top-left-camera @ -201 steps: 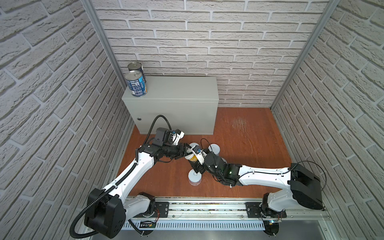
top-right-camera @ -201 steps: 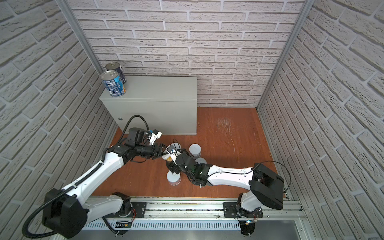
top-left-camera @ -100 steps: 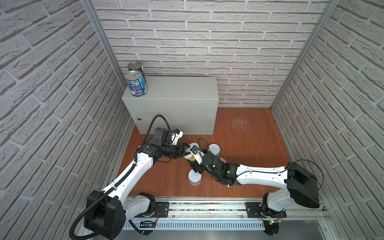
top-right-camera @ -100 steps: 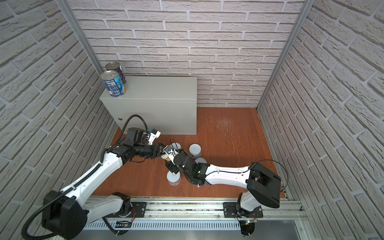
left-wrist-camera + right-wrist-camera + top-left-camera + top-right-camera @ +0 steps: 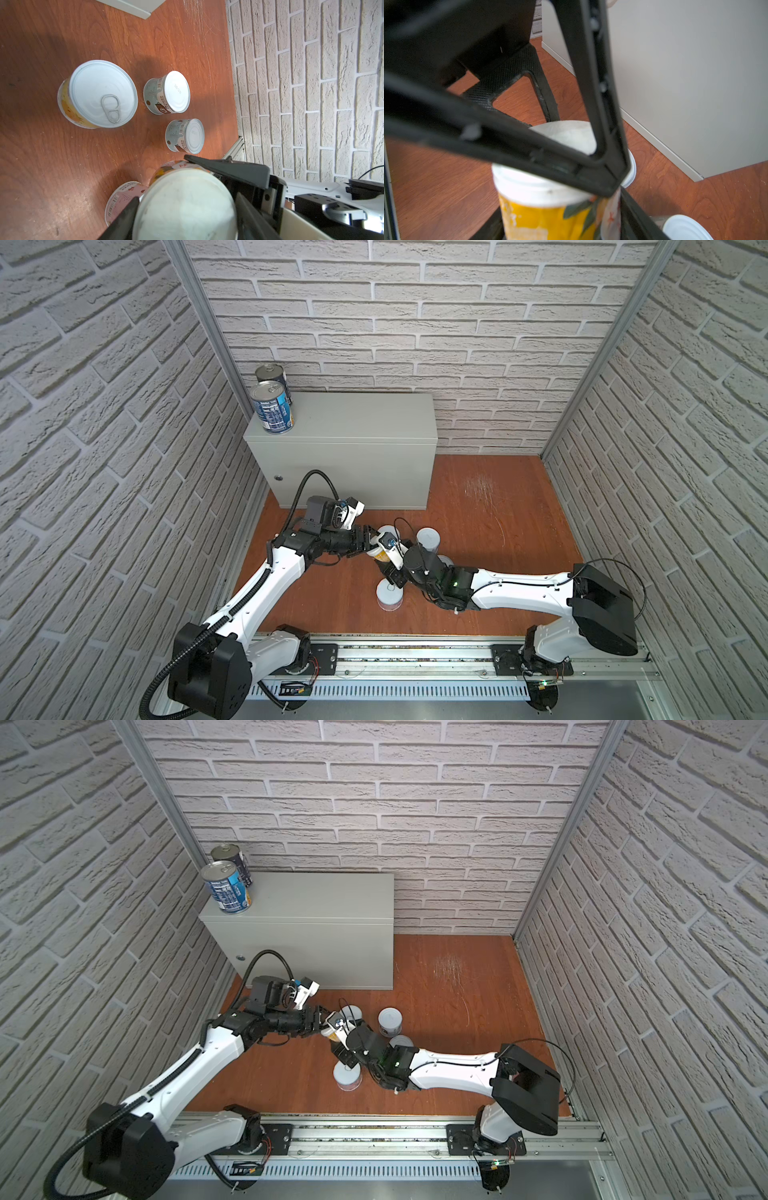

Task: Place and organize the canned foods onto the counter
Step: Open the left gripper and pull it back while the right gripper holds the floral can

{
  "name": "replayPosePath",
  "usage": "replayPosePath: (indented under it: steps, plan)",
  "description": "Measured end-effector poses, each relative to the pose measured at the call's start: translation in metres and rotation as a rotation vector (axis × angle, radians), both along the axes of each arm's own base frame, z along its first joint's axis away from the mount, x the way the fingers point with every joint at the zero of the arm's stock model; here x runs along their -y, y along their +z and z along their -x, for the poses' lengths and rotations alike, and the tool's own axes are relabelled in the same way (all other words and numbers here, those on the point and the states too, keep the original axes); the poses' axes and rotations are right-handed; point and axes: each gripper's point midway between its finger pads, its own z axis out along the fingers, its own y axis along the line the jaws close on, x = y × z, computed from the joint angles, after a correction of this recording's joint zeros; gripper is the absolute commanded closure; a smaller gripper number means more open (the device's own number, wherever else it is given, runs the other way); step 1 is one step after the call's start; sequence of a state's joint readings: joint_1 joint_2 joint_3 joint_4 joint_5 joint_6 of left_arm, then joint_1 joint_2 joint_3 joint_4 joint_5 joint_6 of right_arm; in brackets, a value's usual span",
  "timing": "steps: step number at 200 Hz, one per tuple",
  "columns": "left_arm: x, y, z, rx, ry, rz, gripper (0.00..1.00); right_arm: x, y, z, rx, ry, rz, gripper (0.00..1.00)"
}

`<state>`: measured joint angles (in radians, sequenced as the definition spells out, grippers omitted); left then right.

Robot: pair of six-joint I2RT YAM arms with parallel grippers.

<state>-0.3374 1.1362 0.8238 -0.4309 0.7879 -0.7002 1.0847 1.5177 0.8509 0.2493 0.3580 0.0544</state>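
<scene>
the left pincer (image 5: 185, 207) is clenched on the lid end of the yellow can (image 5: 537, 220). the right pincer (image 5: 561, 207) grasps the same can by its sides, and the two meet at the centre of both top views. around them, on the wooden floor (image 5: 478, 531), stand a pull-tab can (image 5: 97, 93), a grey-labelled can (image 5: 168, 92), a second grey-labelled can (image 5: 186, 135) and a pink-labelled can (image 5: 122, 197). in the upper left of the frame, a blue can (image 5: 272, 414) and a second blue can (image 5: 271, 375) stand on the left end of the grey table (image 5: 357, 414).

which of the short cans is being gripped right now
The yellow-labelled can, clamped by the left gripper and right gripper; the other four short cans stand free on the floor.
</scene>
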Motion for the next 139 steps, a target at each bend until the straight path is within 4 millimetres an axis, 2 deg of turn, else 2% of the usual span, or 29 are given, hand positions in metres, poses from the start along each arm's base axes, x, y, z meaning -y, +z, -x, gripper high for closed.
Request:
replayPosePath:
  steps: [5,27,42,47,67,90,139]
  plan:
    - [0.0,0.0,0.0,0.001,0.0,0.001,0.43,0.0,0.0,0.0,0.0,0.0,0.0,0.42]
    - [0.0,0.0,0.0,0.003,0.0,0.006,0.25,0.0,0.0,0.0,-0.002,-0.001,0.005,0.44]
    - [0.001,0.0,0.0,-0.001,0.0,0.015,0.1,0.0,0.001,-0.001,0.0,-0.004,0.006,0.45]
    - [0.001,0.0,0.001,-0.002,-0.002,0.019,0.02,-0.001,0.002,-0.001,0.001,-0.004,0.005,0.45]
    - [0.002,-0.002,0.003,0.002,-0.01,0.027,0.02,-0.003,0.005,-0.003,0.004,-0.006,-0.003,0.45]
    - [-0.002,-0.015,0.004,-0.023,0.001,0.031,0.02,-0.004,0.007,-0.004,0.007,-0.01,-0.008,0.46]
    - [-0.003,-0.026,-0.002,-0.048,0.016,0.059,0.02,0.001,-0.002,-0.002,-0.023,-0.018,0.021,0.46]
